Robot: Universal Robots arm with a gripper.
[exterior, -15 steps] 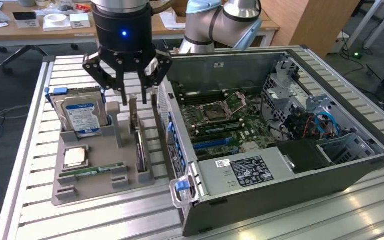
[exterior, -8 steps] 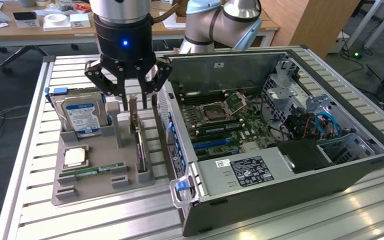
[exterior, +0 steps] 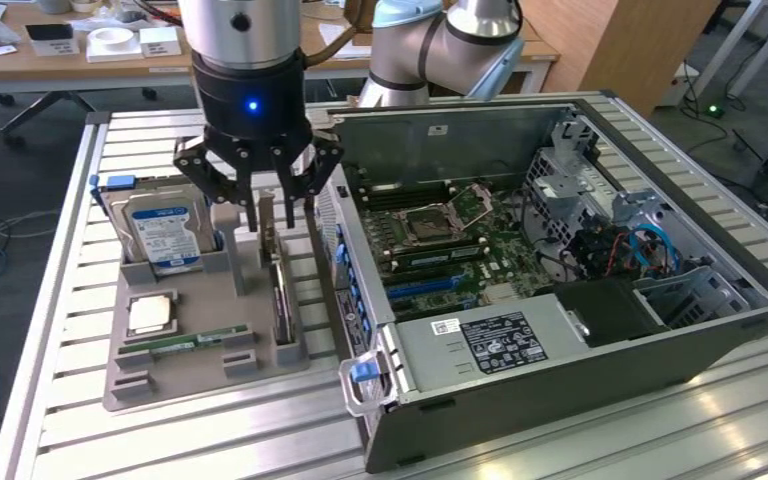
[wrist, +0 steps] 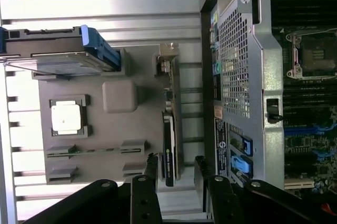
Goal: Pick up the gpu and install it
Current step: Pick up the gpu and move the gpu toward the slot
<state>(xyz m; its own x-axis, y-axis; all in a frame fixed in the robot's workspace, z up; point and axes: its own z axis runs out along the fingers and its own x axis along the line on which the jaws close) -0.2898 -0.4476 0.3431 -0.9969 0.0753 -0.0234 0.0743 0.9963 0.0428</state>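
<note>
Exterior view: gripper [exterior: 267, 205], jaws wide, poised over the gpu [exterior: 281, 295], which stood on edge in a grey tray [exterior: 211, 305], slim edge upward, seemingly for grasping; nothing held.

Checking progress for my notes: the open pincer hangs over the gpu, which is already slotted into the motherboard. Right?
No. The gpu stands on edge in the grey tray beside the case, as the exterior view shows. The open pincer does hang over it.
</note>
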